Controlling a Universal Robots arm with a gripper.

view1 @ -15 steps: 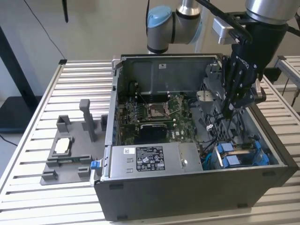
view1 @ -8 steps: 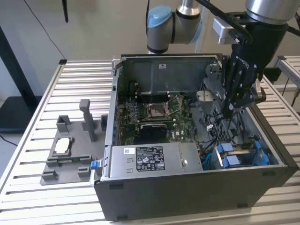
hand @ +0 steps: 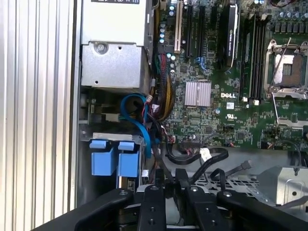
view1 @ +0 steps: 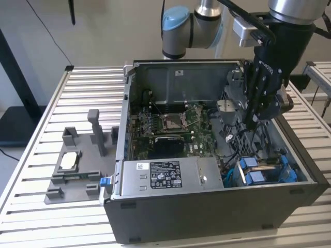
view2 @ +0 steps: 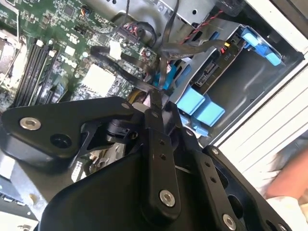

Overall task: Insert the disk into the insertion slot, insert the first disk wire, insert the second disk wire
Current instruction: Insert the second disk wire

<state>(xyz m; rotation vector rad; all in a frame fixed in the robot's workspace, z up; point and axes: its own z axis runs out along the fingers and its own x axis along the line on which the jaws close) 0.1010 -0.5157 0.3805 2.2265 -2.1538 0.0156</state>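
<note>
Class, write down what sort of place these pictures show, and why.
Probably a robotics lab workbench for computer assembly: a robot arm reaches into an open PC case on a slatted metal table, with a grey fixture tray beside it.

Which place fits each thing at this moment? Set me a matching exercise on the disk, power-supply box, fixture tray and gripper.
Things:
1. disk
2. power-supply box
3. fixture tray
4. gripper

Places:
A. on the slatted table, outside the PC case
B. inside the case, among the cables
C. in the case's corner at the exterior view's right
D. along the case wall nearest the exterior camera, towards that view's left

Pairs: 1-C, 2-D, 3-A, 4-B
</note>
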